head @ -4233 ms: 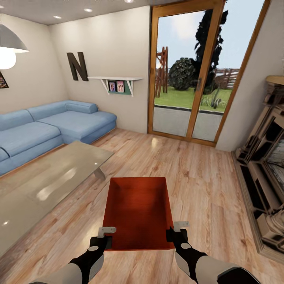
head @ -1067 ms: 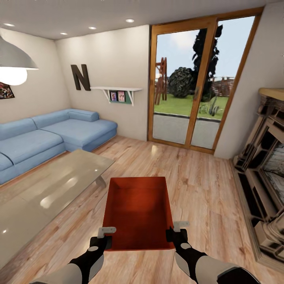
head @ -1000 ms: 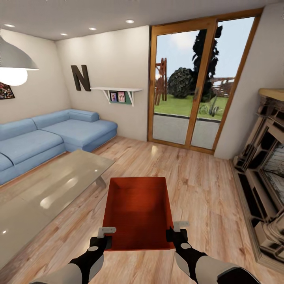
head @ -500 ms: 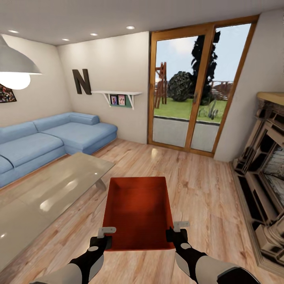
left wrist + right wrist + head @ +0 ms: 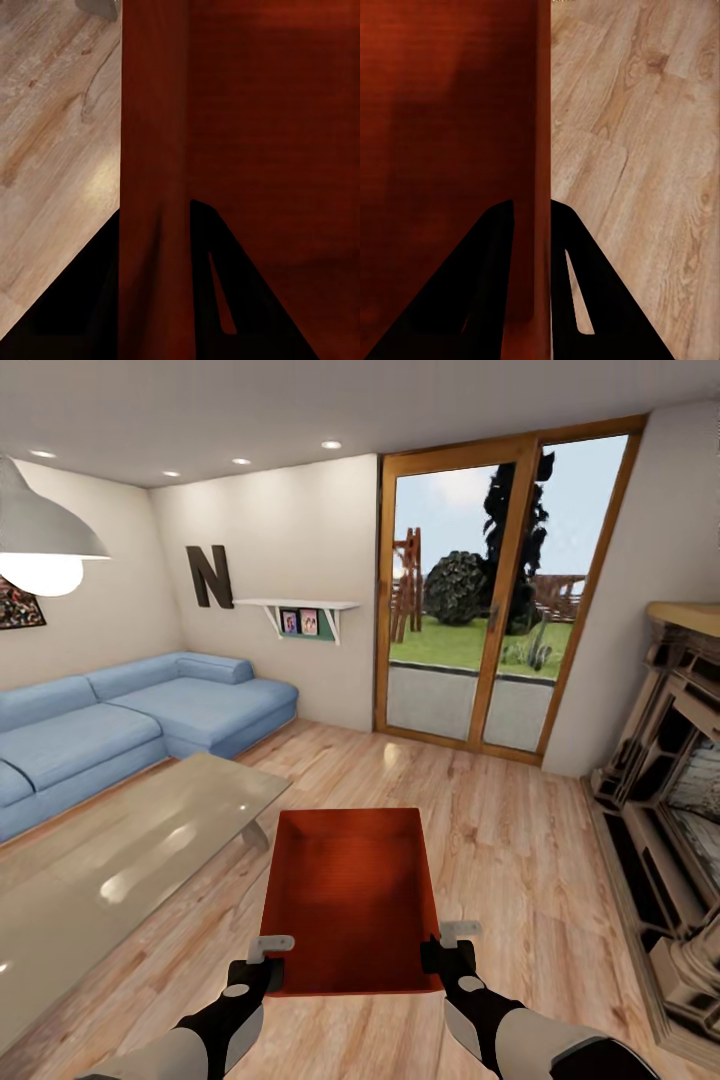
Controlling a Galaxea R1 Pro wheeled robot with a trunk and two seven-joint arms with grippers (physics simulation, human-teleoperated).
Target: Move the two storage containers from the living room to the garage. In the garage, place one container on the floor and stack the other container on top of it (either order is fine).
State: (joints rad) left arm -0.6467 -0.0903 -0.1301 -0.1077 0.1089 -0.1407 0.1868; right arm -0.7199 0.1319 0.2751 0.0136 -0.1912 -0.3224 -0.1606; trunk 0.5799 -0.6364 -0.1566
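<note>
Left gripper (image 5: pixel 268 950) clamped on the near-left wall of the storage container (image 5: pixel 350 895), wall pinched between the two dark fingers (image 5: pixel 97 300) in the left wrist view. Right gripper (image 5: pixel 452 942) likewise closed on the near-right wall, fingers (image 5: pixel 484 285) straddling the thin panel. Container held level in front of the trunk, clear of the wood floor (image 5: pixel 500 840), open side up, nothing inside. Second container not in sight.

Scene left to right: blue sofa (image 5: pixel 120 710), glass coffee table (image 5: pixel 130 840) just beside the container's left edge, glass doors (image 5: pixel 480 590), fireplace (image 5: pixel 670 820) at right.

Step in hand, likely: carry to the garage. Advice:
- keep both wrists at equal height and spacing; thin walls probably flex, so no squeezing inward or pulling apart
- turn the base slowly, watch the table corner
- steer wide of the fireplace on the swing
</note>
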